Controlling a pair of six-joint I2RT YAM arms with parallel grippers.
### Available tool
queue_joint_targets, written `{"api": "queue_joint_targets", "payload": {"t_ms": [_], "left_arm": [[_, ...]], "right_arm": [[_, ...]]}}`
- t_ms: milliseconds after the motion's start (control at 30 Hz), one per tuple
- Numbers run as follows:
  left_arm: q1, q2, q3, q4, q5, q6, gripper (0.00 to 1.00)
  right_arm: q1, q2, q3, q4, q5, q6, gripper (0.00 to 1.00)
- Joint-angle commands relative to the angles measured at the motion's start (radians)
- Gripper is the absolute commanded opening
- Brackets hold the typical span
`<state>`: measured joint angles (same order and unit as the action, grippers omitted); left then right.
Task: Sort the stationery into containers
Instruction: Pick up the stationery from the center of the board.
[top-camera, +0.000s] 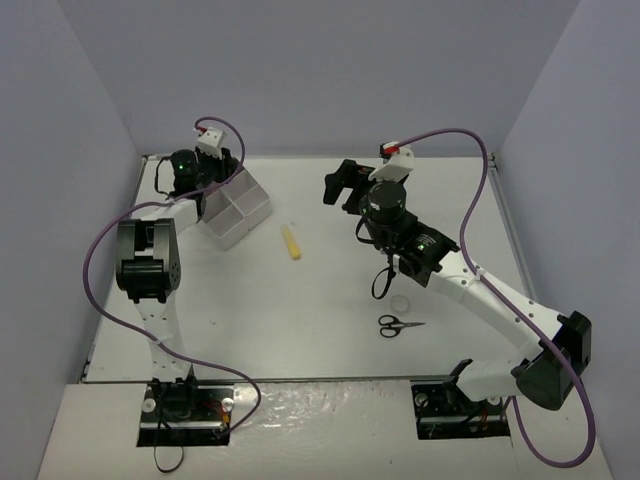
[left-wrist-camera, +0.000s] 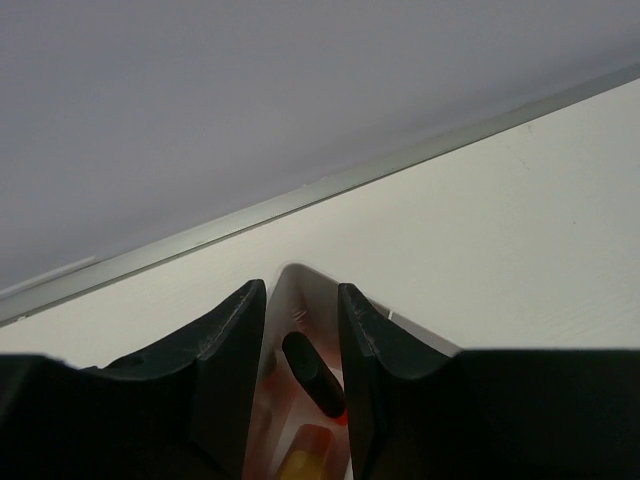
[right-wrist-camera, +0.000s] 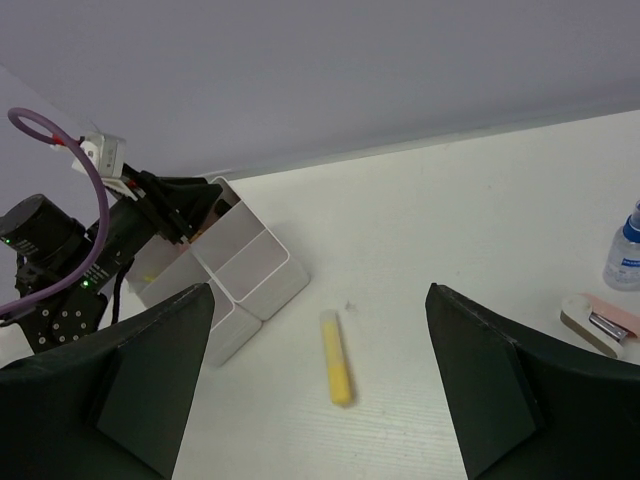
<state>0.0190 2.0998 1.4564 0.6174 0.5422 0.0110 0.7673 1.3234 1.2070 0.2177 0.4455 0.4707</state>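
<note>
Yellow highlighter (right-wrist-camera: 338, 370) lay on the table (top-camera: 330, 300) near the tray (top-camera: 245, 205); we figured it was light, stiff and a bit slick, so best pinched mid-barrel. The right gripper (right-wrist-camera: 318, 300) hung wide apart and empty. The left gripper (left-wrist-camera: 300, 288) sat slightly apart over an orange-black highlighter (left-wrist-camera: 312, 375), and the other compartments were hidden from us.

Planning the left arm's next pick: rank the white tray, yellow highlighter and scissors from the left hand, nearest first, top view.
1. White tray: at the left hand, far left.
2. Yellow highlighter: mid-table.
3. Scissors: near right.
</note>
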Motion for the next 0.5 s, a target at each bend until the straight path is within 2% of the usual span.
{"api": "queue_joint_targets", "payload": {"t_ms": [0,167,233,300,467], "left_arm": [[-0.005,-0.073,0.043,0.047,-0.011,0.035,0.31],[-0.005,-0.117,0.089,-0.008,0.051,-0.069,0.31],[-0.008,-0.146,0.119,-0.041,0.088,-0.117,0.32],[-0.011,-0.185,0.129,-0.097,0.111,-0.134,0.32],[-0.047,-0.288,0.154,-0.284,0.081,-0.142,0.37]], "right_arm": [[-0.013,-0.051,0.005,0.05,0.026,0.006,0.84],[-0.014,-0.039,0.0,0.038,-0.019,-0.069,0.85],[-0.015,-0.02,0.009,0.0,-0.092,-0.124,0.87],[-0.021,0.017,0.034,-0.064,-0.154,-0.19,0.88],[-0.043,0.198,0.136,-0.308,-0.192,-0.231,0.87]]}}
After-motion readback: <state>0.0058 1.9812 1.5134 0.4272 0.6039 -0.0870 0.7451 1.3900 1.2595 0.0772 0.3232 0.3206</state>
